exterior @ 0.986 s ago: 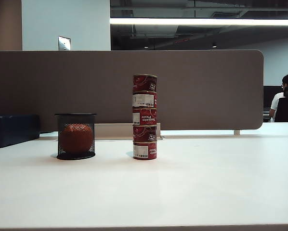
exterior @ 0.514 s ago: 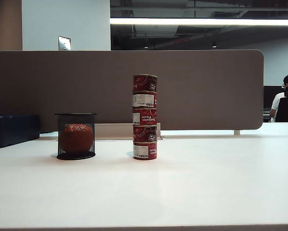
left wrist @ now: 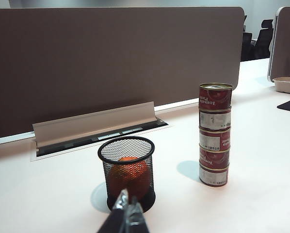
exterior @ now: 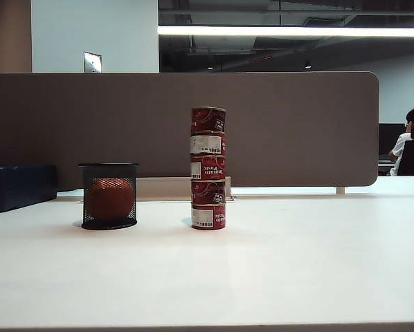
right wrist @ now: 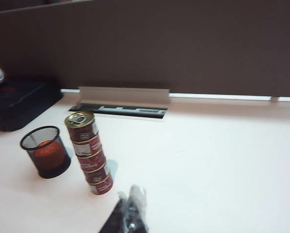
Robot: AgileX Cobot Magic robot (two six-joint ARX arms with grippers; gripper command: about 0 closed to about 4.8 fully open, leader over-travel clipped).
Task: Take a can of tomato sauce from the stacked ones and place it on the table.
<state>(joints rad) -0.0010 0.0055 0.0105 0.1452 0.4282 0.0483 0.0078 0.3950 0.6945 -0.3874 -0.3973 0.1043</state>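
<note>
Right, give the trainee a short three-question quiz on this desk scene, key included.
1. How many dark-red tomato paste tins form the stack on the white table?
2. True or false: the black mesh cup holds an orange ball.
3. Which is shut: A) the left gripper only, B) the right gripper only, C) both?

Key: 1. Five. 2. True. 3. C; both grippers are near the front of the table, apart from the stack, holding nothing.
</note>
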